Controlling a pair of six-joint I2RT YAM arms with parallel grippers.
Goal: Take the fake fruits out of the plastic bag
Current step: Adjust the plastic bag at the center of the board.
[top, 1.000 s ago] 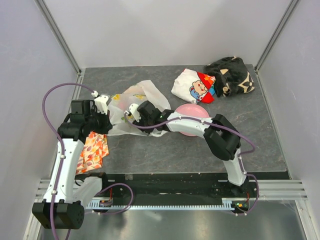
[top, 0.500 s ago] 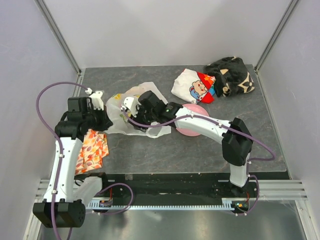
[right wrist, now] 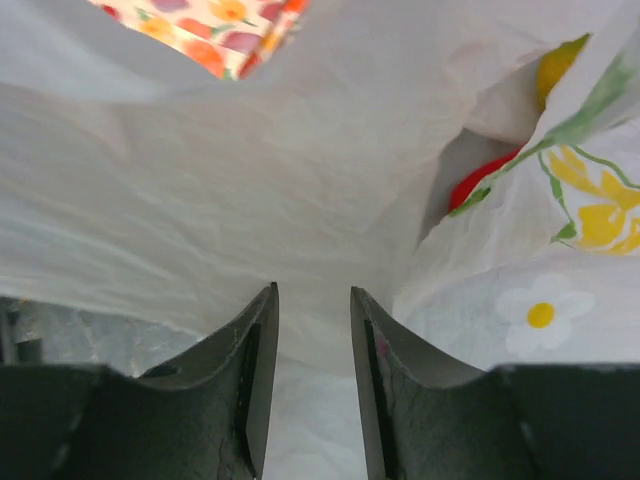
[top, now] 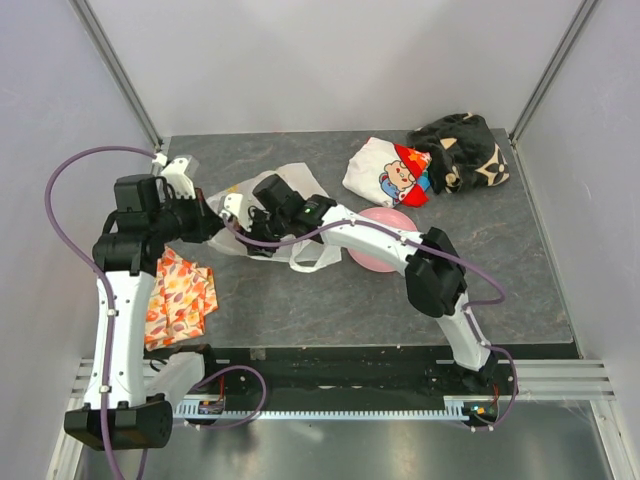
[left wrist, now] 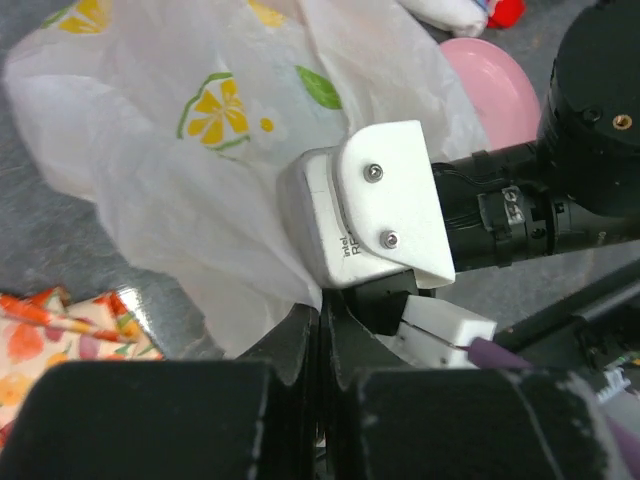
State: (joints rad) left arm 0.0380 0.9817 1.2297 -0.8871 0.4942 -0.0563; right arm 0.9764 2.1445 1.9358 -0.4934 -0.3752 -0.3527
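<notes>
2 claws meet at the plastic bag [left wrist: 200,180]. The left claw [left wrist: 322,320] is pinched shut on its edge, and the right claw [right wrist: 312,300] is pushed into its mouth, jaws slightly apart over the film. Inside show 2 fake fruits [right wrist: 478,178], 1 red and 1 yellow. The bag lies on the counter [top: 330,300], beside an orange patterned cloth [top: 178,300].

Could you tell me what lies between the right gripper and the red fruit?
Right wrist view: only crinkled film of the plastic bag separates the right gripper from the red fruit.
</notes>
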